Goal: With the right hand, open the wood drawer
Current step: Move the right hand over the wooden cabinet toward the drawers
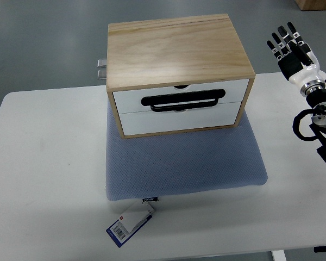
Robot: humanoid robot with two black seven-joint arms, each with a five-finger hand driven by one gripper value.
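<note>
- I see my right hand (pixel 289 44) up at the side, fingers spread, holding nothing.
- The wood drawer box (pixel 176 70) sits shut on a blue mat (pixel 185 160).

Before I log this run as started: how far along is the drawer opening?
Nothing looks done yet. Both white drawer fronts sit flush in the wooden box, which rests on the blue cushion. The right hand is raised off to the box's right, fingers spread, holding nothing and clear of the black handle. Left to do: reach the handle, grip it and pull the drawer out.
</note>
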